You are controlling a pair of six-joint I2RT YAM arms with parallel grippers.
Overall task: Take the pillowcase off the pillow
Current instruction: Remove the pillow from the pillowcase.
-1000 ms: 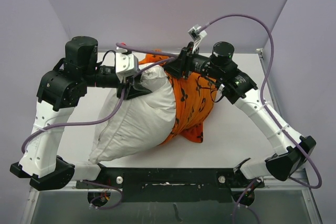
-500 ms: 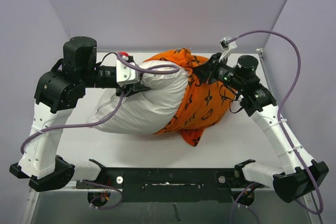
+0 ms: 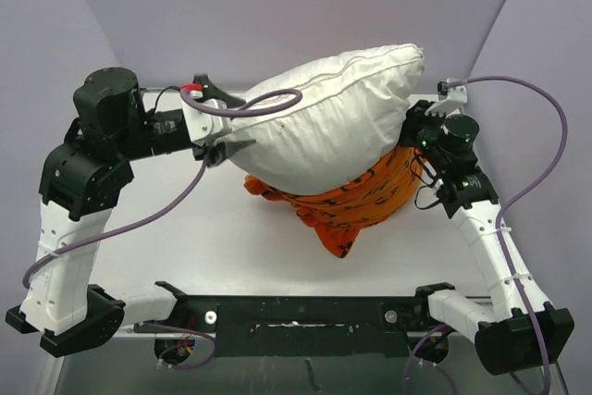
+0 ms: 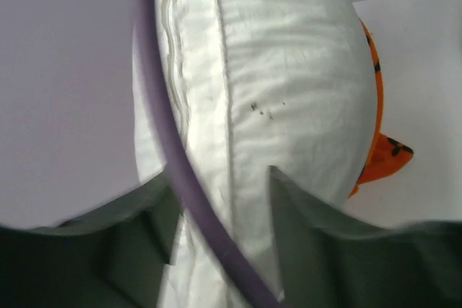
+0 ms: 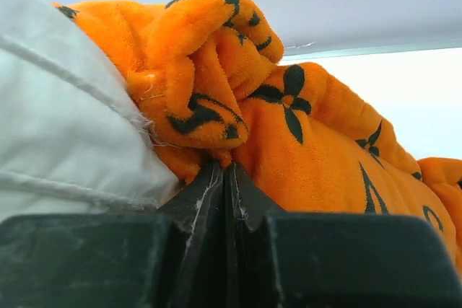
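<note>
At left, the left gripper (image 3: 225, 143) is open around the seamed end of the pillow (image 3: 333, 122), one finger on each side. The pillow is up off the table (image 3: 185, 247), tilted so its left end is highest. A purple cable (image 4: 170, 142) loops across that end. Below and to the right, the pillowcase (image 3: 356, 203) hangs bunched under the pillow's lower right part. It seems mostly slipped off, with one corner drooping toward the table. At far right, the right gripper (image 3: 413, 133) has its jaws pressed together, tips at a thick fold of the pillowcase. It appears to pinch the fold, though how much cloth is caught is hard to tell.

The step in hand looks like the final pull apart. To do it well, the left grip should hold the seam firm and high. The right should draw the cover down and rightward, in line with its opening, so the plump corner does not snag. A thin pinch could slip on plush pile, so a steady pull is safer than a jerk.

The pillow is plump and white, of smooth woven cloth with ridged stitched edges and faint wrinkles. The pillowcase is bright orange, fuzzy and thick, printed with black flowers and diamonds, and folds in soft rolls.
</note>
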